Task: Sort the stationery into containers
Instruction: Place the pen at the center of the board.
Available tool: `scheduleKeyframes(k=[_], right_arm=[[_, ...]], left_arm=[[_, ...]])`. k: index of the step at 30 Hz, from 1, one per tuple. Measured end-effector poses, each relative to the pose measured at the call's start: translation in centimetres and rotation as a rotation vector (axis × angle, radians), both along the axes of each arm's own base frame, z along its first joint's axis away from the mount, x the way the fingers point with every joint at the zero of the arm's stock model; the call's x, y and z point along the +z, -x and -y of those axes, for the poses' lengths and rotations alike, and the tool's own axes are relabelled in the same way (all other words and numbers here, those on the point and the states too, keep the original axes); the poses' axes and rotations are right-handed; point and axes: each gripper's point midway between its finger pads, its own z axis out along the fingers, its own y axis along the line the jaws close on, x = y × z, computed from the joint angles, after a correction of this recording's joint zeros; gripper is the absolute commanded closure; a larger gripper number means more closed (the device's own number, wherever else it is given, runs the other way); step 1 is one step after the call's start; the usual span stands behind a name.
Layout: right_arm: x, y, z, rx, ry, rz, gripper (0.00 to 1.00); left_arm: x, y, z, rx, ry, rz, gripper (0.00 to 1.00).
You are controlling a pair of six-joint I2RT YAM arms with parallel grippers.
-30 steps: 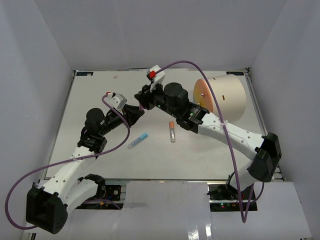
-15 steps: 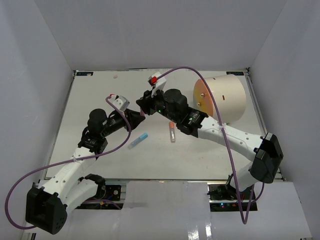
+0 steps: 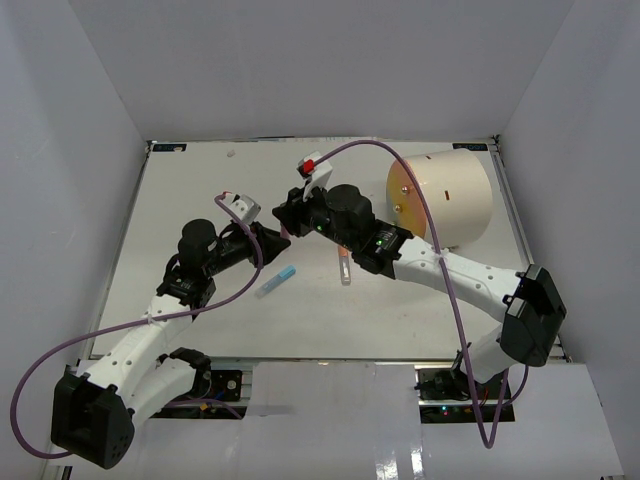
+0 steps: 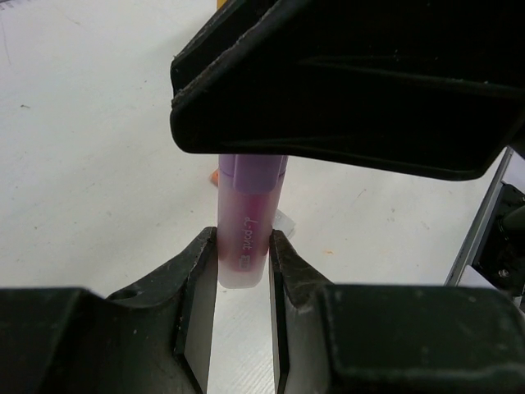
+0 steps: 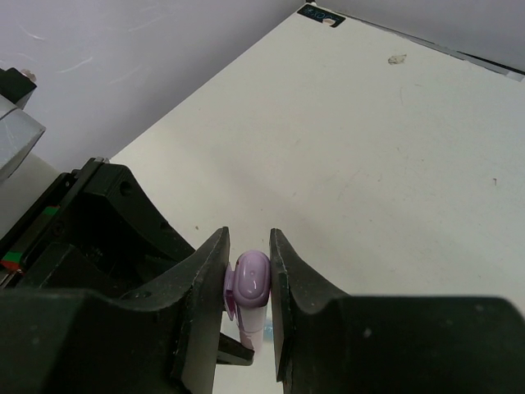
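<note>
My left gripper point(image 4: 244, 250) clamps the frosted plastic marker point(image 4: 244, 215), right gripper point(image 5: 248, 267) its rounded lilac cap point(image 5: 252, 279), left of the cream cylindrical drum point(image 3: 458, 200); I should pull straight, axially.

The white flat bench point(image 3: 180, 200) carries a short blue plastic pen point(image 3: 276, 281), an orange-capped clear pen point(image 3: 345, 271) and a cream-white cylindrical drum point(image 3: 455, 195).

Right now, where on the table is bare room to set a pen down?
Bare: the table's far left corner, and the near strip between the blue pen and the front edge. Crowded: the middle, where the left claw and right claw grip a purple marker, near the orange pen and drum.
</note>
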Motion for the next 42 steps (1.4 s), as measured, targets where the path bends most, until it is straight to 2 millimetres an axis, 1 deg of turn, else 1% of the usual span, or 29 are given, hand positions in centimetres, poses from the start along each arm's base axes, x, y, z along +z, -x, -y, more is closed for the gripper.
scheduleKeyframes(k=[12,17,28,37,42], right_arm=[[-2.0,0.2,-1.0,0.013,0.017,-0.044,0.92],[-2.1,0.2,-1.0,0.012,0.015,-0.052,0.92],[-3.1,0.5,-0.7,0.005,0.02,-0.083,0.92],[-3.2,0.0,-0.6,-0.019,0.034,-0.082,0.92],[-3.6,0.0,-0.6,-0.024,0.045,-0.087,0.92]], left_arm=[[-1.7,0.2,-0.4,0.029,-0.007,-0.068,1.0],[-1.7,0.2,-0.6,0.042,-0.01,-0.069,1.0],[-2.5,0.5,-0.6,0.047,-0.006,-0.126,1.0],[-2.1,-0.3,-0.2,0.048,-0.001,-0.155,1.0],[-2.4,-0.4,-0.1,0.047,-0.005,-0.169,1.0]])
